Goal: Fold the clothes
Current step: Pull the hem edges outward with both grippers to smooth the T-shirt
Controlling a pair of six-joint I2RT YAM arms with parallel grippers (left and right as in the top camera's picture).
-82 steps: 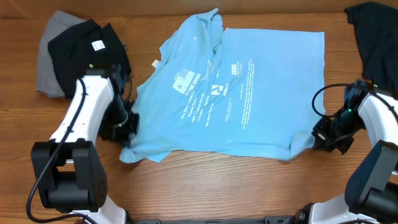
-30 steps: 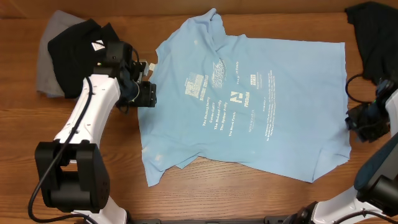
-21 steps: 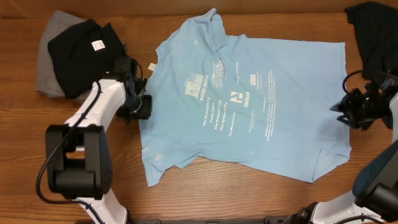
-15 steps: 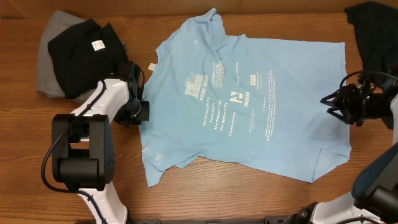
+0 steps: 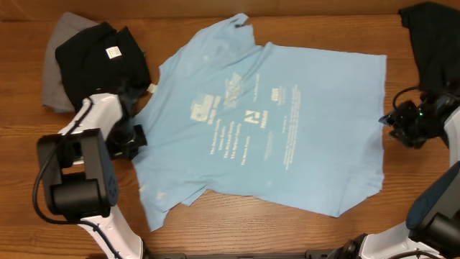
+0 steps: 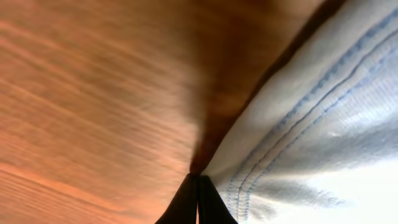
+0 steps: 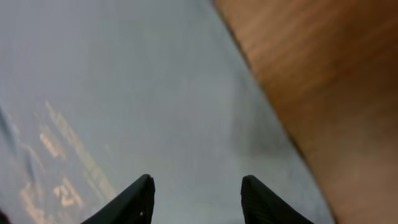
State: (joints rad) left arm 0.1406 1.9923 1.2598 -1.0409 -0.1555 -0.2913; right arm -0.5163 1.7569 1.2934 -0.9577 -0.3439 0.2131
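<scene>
Across the table (image 5: 237, 230), the shirt (image 5: 273, 137) lies flat at centre, slightly skewed. At its 9 o'clock hem our left claw (image 6: 198, 180) is pinched tight on the edge; at 3 o'clock our right claw (image 7: 196, 180) hangs wide and empty. We fear a one-sided tug could bunch or drag the cloth.

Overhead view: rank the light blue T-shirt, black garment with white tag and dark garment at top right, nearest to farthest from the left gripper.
1. light blue T-shirt, its edge at the left gripper.
2. black garment, upper left.
3. dark garment, top right corner.
</scene>
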